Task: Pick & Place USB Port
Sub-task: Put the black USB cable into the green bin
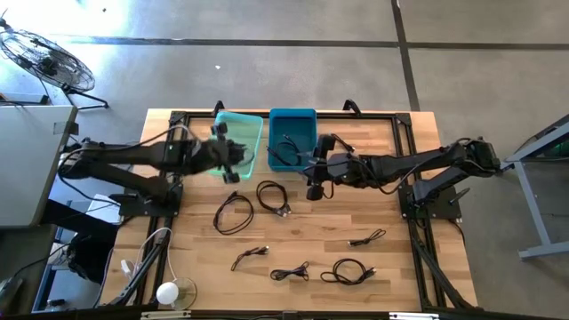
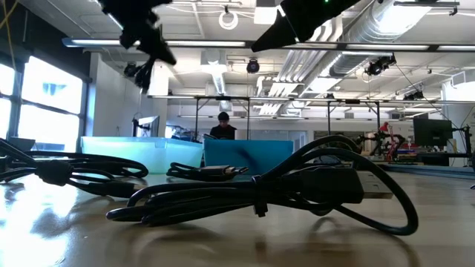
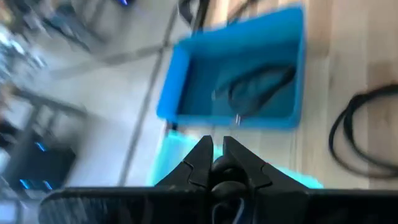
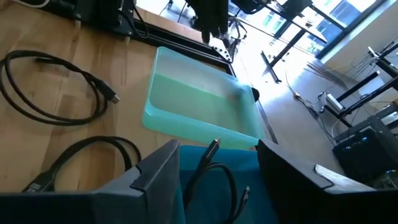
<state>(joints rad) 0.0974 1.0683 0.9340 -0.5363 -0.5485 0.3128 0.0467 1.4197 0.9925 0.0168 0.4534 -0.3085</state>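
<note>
**Cable dropped in the blue bin — right arm free for the next one**

The wooden counter [image 1: 373, 178] carries two bins side by side at its far edge: a pale teal tray [image 1: 244, 142] toward the left arm and a deeper blue bin [image 1: 292, 138] beside it. The teal tray looks empty in the right wrist view. The blue bin already holds a dark USB cable [image 4: 214, 171], coiled loosely on its floor.

The right end effector [image 1: 316, 171] hangs at the near right corner of the blue bin, fingers apart with nothing between them — the cable lies in the bin below them. So the placing step looks finished for this piece. The left end effector [image 1: 233, 160] hovers over the teal tray's near edge, fingers together and apparently holding something.

Loose cables lie well apart on the counter: two larger coils [image 1: 233, 213] just in front of the bins, and four smaller ones [image 1: 347, 271] nearer the front edge.

The next move, as I judge it, calls for lifting the right arm clear of the bin wall, carrying it to the nearest coil, and coming down with fingers spread across a single strand or the plug rather than the whole loop.
</note>
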